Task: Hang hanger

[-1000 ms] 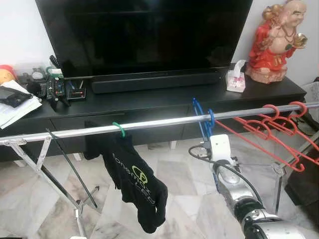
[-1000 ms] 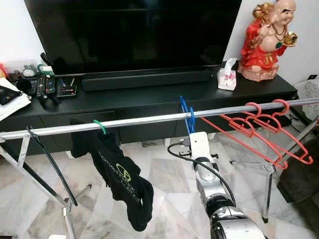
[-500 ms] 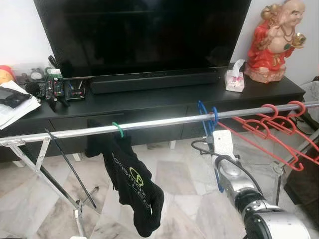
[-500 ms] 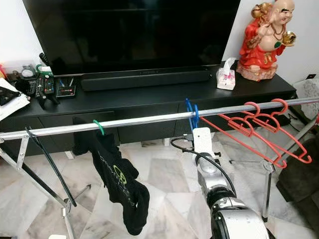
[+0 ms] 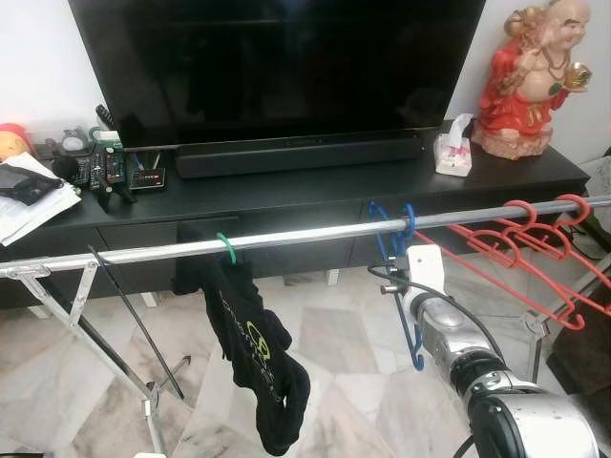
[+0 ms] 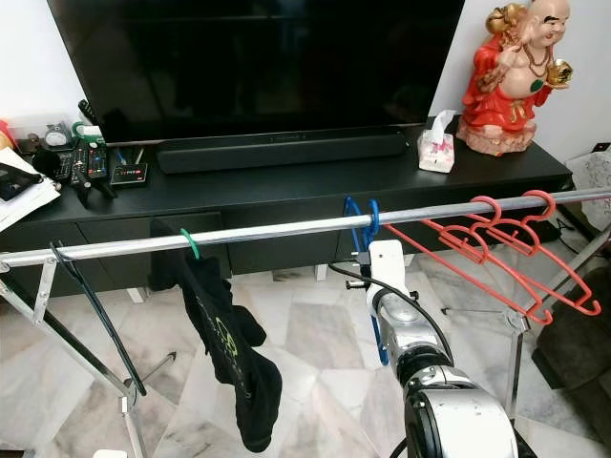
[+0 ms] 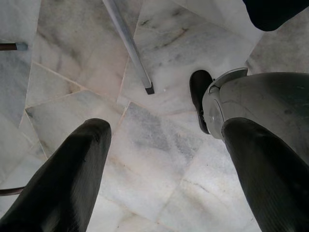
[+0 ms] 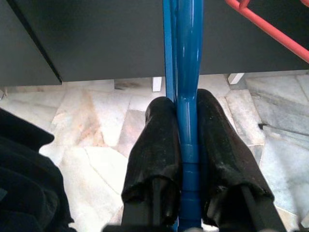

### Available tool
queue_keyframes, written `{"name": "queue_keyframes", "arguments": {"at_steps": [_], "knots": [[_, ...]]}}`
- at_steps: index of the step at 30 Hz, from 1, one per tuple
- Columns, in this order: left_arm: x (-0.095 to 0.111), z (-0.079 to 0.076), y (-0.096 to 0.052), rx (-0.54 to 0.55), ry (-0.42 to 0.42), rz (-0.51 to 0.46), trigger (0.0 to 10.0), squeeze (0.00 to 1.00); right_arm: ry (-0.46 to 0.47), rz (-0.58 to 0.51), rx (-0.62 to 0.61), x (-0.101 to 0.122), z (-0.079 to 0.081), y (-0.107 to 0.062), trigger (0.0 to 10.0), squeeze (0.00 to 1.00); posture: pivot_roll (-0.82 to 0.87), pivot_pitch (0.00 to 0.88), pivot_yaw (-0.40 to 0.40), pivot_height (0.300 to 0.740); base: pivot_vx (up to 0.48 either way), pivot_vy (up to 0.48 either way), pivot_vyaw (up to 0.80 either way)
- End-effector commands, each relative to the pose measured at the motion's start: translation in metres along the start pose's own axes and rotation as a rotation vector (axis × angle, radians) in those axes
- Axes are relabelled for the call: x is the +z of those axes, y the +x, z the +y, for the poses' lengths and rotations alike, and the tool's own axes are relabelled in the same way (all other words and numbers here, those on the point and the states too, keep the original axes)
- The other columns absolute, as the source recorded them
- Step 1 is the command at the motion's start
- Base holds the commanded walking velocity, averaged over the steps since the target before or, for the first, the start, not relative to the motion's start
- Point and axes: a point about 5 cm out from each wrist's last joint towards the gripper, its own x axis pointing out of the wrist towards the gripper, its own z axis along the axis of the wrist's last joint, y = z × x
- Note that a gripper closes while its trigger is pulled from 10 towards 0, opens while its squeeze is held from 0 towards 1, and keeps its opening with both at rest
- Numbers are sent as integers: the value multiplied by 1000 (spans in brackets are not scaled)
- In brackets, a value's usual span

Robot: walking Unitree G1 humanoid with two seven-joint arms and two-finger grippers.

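A chrome rail (image 5: 286,237) runs across in front of the TV stand. The blue hanger (image 5: 410,329) hooks over the rail right of middle and hangs down beside my right arm (image 5: 449,334). In the right wrist view my right gripper (image 8: 186,116) is shut on the blue hanger's (image 8: 187,72) stem, just under the rail. Left of it a black shirt (image 5: 253,353) hangs from a green hook (image 5: 227,246). Red hangers (image 5: 520,243) crowd the rail's right end. My left gripper (image 7: 166,159) hangs open over the marble floor.
Behind the rail stands a black TV stand (image 5: 315,196) with a TV, a soundbar, remotes (image 5: 105,167), a tissue box (image 5: 452,153) and a red statue (image 5: 530,81). The rack's crossed legs (image 5: 115,343) stand at the left. A rack foot (image 7: 149,89) and my own foot are below the left gripper.
The blue hanger's hooks have settled lower onto the rail and its lower end now shows beside my right arm. The black shirt has swung slightly.
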Motion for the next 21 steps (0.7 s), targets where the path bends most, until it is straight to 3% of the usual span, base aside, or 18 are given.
{"name": "queue_keyframes", "arguments": {"at_steps": [1, 21], "knots": [[-3, 0, 0, 3, 20, 20, 10000, 0, -10, 2, -10, 3, -5, 0, 10000, 0, -67, 0, -21, 740, 0, 0, 0], [-4, 1, 0, 6, 25, 19, 10000, 0, 17, -11, 11, -14, -7, -4, 10000, 24, -71, 0, -20, 740, 0, 0, 0]]}}
